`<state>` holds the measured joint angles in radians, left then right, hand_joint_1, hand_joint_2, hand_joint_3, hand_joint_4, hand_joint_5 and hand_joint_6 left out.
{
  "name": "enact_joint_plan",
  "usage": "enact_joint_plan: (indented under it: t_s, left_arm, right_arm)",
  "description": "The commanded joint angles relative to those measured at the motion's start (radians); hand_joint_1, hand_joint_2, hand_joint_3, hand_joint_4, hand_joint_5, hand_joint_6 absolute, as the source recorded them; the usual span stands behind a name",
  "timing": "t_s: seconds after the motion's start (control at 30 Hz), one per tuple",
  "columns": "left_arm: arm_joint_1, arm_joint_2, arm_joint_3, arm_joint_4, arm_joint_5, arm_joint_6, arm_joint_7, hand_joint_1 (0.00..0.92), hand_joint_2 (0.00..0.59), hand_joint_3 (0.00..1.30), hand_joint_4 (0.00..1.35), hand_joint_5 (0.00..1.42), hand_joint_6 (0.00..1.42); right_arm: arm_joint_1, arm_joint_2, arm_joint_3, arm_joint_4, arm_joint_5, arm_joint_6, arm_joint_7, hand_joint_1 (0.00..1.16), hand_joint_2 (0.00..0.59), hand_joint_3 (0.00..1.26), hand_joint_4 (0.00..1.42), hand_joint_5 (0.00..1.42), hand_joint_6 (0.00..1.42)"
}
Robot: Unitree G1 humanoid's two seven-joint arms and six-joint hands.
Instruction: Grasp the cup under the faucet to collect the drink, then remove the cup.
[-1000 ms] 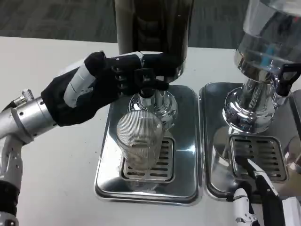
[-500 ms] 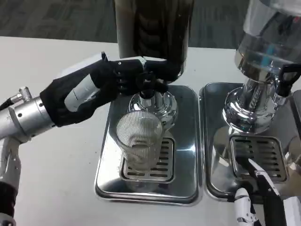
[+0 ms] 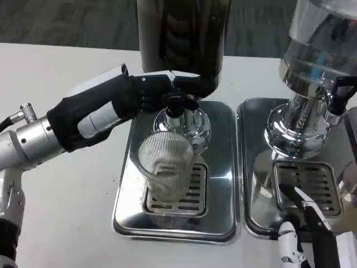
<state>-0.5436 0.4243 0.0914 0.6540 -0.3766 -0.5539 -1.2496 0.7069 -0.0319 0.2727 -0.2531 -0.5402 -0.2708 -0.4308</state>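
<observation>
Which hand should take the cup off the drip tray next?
Probably right. The left hand is up at the faucet lever, above the ribbed glass cup. The right hand is low by the neighbouring tray, holding nothing, though it must reach across.

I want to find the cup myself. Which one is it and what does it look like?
Find the dark drink dispenser on the left steel tray. Just below its black tap handle, on the slotted drain grille, stands the cup. It is clear, ribbed glass, unlike the shiny metal around it.
</observation>
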Motion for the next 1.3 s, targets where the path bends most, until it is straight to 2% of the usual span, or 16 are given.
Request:
enact_joint_plan:
  t_s: [0.03, 0.73, 0.93, 0.97, 1.0, 1.1, 1.3]
  left_arm:
    - [0.027, 0.006, -0.034, 0.001, 0.039, -0.039, -0.021, 0.000, 0.058, 0.26, 0.13, 0.12, 0.21]
    - [0.046, 0.027, -0.074, 0.020, 0.086, -0.244, 0.023, 0.000, 0.054, 0.25, 0.12, 0.11, 0.21]
    - [0.048, 0.035, -0.091, 0.025, 0.089, -0.266, 0.048, 0.000, 0.052, 0.25, 0.12, 0.11, 0.22]
    - [0.049, 0.037, -0.094, 0.025, 0.089, -0.270, 0.052, 0.000, 0.053, 0.25, 0.12, 0.11, 0.22]
    - [0.051, 0.039, -0.097, 0.022, 0.088, -0.272, 0.056, 0.000, 0.053, 0.25, 0.12, 0.11, 0.22]
    - [0.057, 0.043, -0.104, 0.016, 0.088, -0.275, 0.067, 0.000, 0.055, 0.25, 0.11, 0.11, 0.22]
    - [0.064, 0.051, -0.108, 0.012, 0.085, -0.280, 0.077, 0.000, 0.055, 0.25, 0.11, 0.11, 0.22]
  right_arm:
    - [-0.002, -0.004, -0.006, -0.016, 0.009, -0.013, 0.009, 0.20, 0.559, 0.24, 0.19, 0.15, 0.06]
    - [-0.013, -0.010, -0.012, -0.029, 0.021, -0.012, 0.033, 0.21, 0.558, 0.24, 0.18, 0.15, 0.06]
    - [-0.040, -0.032, -0.012, -0.016, 0.080, -0.072, 0.068, 0.22, 0.538, 0.24, 0.18, 0.15, 0.06]
    - [-0.046, -0.036, -0.012, -0.012, 0.093, -0.085, 0.077, 0.23, 0.508, 0.24, 0.17, 0.15, 0.06]
    - [-0.050, -0.039, -0.014, -0.014, 0.099, -0.088, 0.087, 0.28, 0.455, 0.24, 0.18, 0.16, 0.07]
    - [-0.081, -0.062, -0.017, -0.008, 0.146, -0.092, 0.153, 0.37, 0.336, 0.22, 0.18, 0.17, 0.10]
    - [-0.119, -0.078, -0.023, 0.011, 0.217, -0.102, 0.232, 0.44, 0.254, 0.16, 0.15, 0.18, 0.11]
